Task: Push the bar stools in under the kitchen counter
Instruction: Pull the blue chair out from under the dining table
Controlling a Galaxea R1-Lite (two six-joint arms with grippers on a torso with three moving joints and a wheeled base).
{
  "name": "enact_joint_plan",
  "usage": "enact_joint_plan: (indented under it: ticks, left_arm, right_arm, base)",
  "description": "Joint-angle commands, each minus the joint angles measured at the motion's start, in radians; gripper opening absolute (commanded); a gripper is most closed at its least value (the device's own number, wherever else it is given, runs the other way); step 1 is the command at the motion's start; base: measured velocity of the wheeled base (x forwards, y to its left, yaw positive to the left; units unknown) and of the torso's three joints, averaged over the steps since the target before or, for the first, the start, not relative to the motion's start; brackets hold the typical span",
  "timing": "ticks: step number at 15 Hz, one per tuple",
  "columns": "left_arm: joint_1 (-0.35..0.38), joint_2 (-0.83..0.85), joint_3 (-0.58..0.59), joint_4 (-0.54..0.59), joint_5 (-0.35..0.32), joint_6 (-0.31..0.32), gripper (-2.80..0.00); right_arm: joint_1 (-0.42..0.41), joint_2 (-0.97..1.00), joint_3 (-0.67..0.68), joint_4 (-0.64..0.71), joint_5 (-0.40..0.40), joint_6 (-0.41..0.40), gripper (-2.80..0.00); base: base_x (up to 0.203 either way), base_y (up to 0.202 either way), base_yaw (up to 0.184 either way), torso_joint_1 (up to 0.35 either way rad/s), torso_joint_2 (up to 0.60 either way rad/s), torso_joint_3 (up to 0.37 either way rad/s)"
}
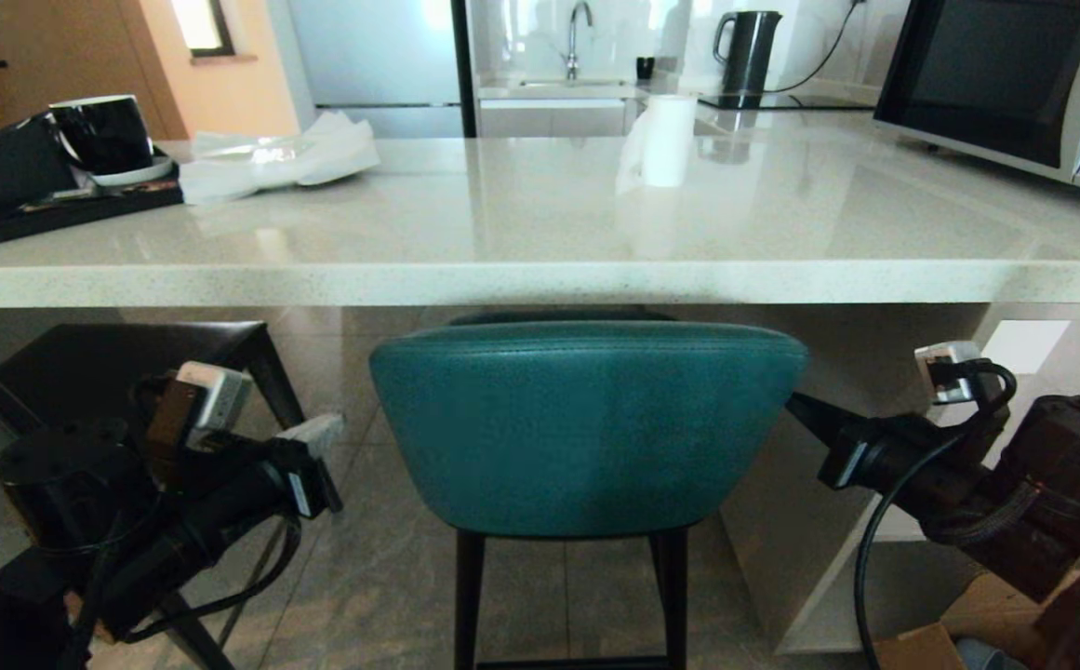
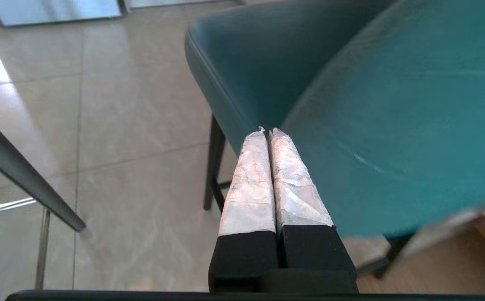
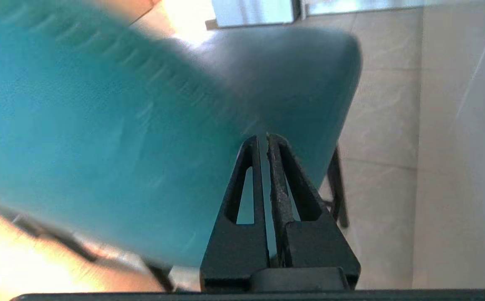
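Observation:
The teal bar stool (image 1: pixel 586 428) stands in front of me, the top of its rounded back just below the edge of the white kitchen counter (image 1: pixel 540 279). Its seat reaches in under the slab. My left gripper (image 1: pixel 321 433) is shut, a little off the back's left side. In the left wrist view its taped fingertips (image 2: pixel 266 131) point at the teal stool (image 2: pixel 392 125). My right gripper (image 1: pixel 795 405) is shut at the back's right edge, and its black tips (image 3: pixel 263 136) lie against the teal padding (image 3: pixel 100 125). The dark grey bar stool (image 1: pixel 130 358) stands at the left under the counter.
On the counter sit a black tray (image 1: pixel 56 209) with a black cup, crumpled white wrapping (image 1: pixel 279 158), a paper roll (image 1: pixel 665 140) and a microwave (image 1: pixel 1005 84). The white panel leg (image 1: pixel 809 577) stands right of the teal stool. A cardboard box (image 1: pixel 921 647) lies on the floor.

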Motion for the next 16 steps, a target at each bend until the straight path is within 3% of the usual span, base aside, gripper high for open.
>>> enact_joint_plan:
  ticks: [1,8,16]
  left_arm:
    - [-0.034,0.118,-0.031,-0.029,0.047,0.000,-2.80]
    - [-0.132,0.190,-0.194,-0.041,0.230,0.000,-2.80]
    - [-0.149,0.201,-0.271,-0.032,0.238,0.000,-2.80]
  right_arm:
    - [-0.013,0.037,-0.035,-0.009,0.003,0.000,-2.80]
    - [-0.014,0.164,-0.197,-0.009,0.011,-0.022,-2.80]
    - [0.055,0.178,-0.234,-0.009,0.016,-0.025,-2.80]
  base:
    - [0.000,0.000,0.000,0.000,0.00,0.000]
    - [0.000,0.000,0.000,0.000,0.00,0.000]
    - [0.000,0.000,0.000,0.000,0.00,0.000]
